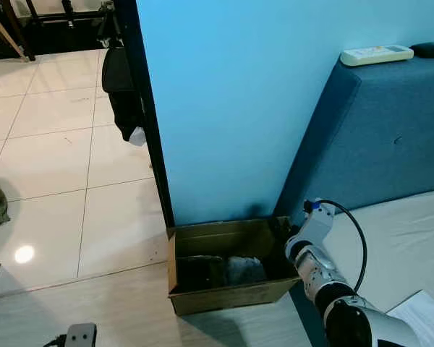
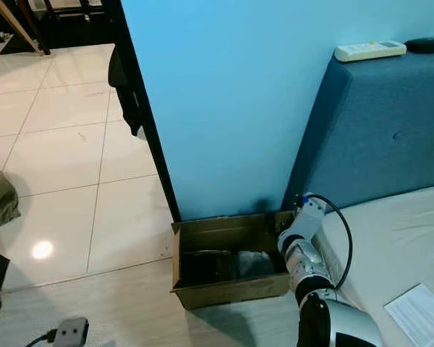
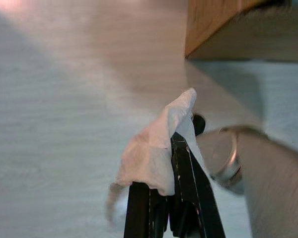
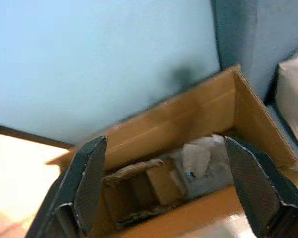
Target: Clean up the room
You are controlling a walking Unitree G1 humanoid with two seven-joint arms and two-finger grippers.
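Observation:
An open cardboard box (image 1: 231, 295) stands on the floor against the blue wall, beside the bed. Inside it lie crumpled white paper (image 4: 197, 152), torn cardboard pieces (image 4: 156, 183) and dark clutter. My right arm (image 1: 315, 253) reaches over the box's right end. My right gripper (image 4: 165, 148) hangs open above the box with nothing between its fingers. Low over the pale wood floor, my left gripper (image 3: 181, 141) is shut on a crumpled white tissue (image 3: 149, 153), a short way from a corner of the box (image 3: 208, 29).
A black door post (image 1: 148, 108) with a dark garment (image 1: 123, 94) hanging on it stands left of the blue wall. The blue headboard (image 1: 390, 137) carries a white remote (image 1: 376, 54). A sheet of paper (image 1: 427, 311) lies on the mattress (image 1: 398, 238). Tiled floor (image 1: 50, 159) spreads to the left.

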